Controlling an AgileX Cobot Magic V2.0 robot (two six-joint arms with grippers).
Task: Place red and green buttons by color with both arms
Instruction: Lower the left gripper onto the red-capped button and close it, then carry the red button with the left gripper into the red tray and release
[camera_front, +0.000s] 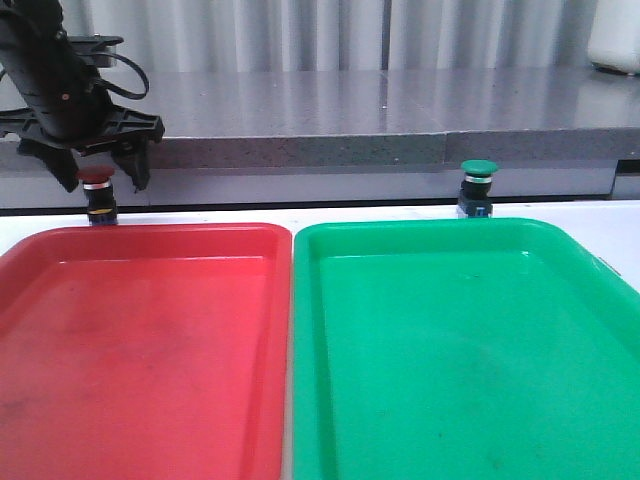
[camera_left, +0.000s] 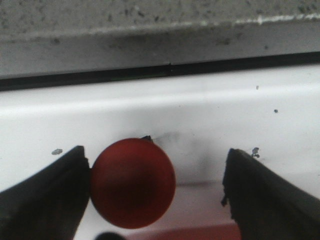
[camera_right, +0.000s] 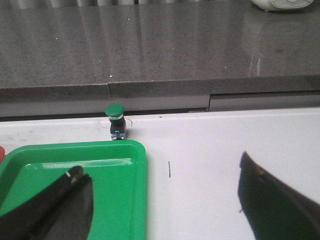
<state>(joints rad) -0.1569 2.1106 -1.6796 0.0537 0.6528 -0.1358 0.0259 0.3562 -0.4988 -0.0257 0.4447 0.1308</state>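
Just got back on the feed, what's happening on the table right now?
The left tool is open and lowered around the red button, which stands on the white table behind the red tray; one finger sits right beside the cap, the other well apart. The green button stands untouched behind the green tray. The right tool is open, away from it. Neither button lies in a tray.

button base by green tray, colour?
Blue, under the green cap; clearest in the right wrist view.
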